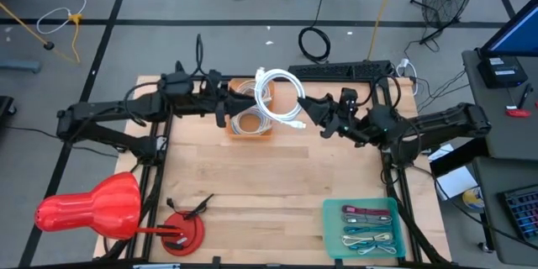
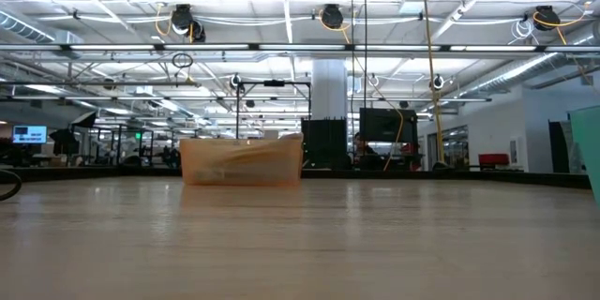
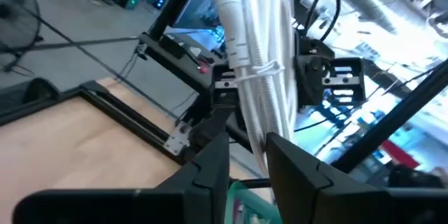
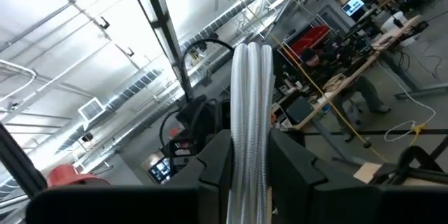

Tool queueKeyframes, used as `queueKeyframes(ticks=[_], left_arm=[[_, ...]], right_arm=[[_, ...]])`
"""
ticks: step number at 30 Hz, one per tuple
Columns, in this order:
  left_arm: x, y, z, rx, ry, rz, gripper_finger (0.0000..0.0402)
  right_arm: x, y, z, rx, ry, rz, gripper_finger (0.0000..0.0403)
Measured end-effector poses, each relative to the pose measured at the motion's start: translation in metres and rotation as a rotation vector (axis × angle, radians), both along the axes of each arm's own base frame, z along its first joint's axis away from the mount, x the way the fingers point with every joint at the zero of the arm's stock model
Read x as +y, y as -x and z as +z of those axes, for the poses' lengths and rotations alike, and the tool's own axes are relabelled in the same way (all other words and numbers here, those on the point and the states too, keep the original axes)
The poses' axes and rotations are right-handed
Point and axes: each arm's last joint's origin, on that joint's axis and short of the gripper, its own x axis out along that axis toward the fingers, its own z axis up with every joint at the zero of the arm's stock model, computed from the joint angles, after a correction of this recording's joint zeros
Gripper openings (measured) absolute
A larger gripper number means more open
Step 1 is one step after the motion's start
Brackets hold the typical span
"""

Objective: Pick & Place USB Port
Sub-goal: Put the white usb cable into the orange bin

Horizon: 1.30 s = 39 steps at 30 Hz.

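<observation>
Where the right tool grips it, white cable (image 1: pixel 277 101) above orange bin (image 1: pixel 250 126).

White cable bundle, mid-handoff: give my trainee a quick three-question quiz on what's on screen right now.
1. True or false: the white cable bundle lies flat on the table.
2. Which holds the bundle? A) only the left gripper B) only the right gripper C) both
3. Fill in: in the high view, the teal tray near the table's front right corner holds several ____.

Key:
1. False. It hangs between the two grippers above the orange bin.
2. B. Only the right wrist view shows fingers closed on the white strands.
3. Cables.
</observation>
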Motion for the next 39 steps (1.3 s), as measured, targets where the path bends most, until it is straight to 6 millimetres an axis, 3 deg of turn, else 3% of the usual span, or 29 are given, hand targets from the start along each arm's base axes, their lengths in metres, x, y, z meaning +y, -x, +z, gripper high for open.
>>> queueKeyframes(ticks=[7,13,18,39], left_arm=[[0.005,-0.009,-0.002,-0.058,0.04,-0.063,0.0139],[0.005,-0.004,0.004,-0.095,0.031,-0.069,0.0164],[0.006,0.005,0.011,-0.13,0.018,-0.071,0.0166],[0.017,0.002,0.007,-0.116,0.063,-0.023,0.0166]], right_arm=[[0.0,0.001,0.0,0.008,-0.012,-0.018,0.0062],[0.0,0.0,-0.001,0.029,0.006,-0.046,0.0061],[0.0,-0.001,-0.003,0.042,0.002,-0.044,0.0061],[-0.003,-0.004,-0.013,0.133,-0.033,-0.068,0.0061]])
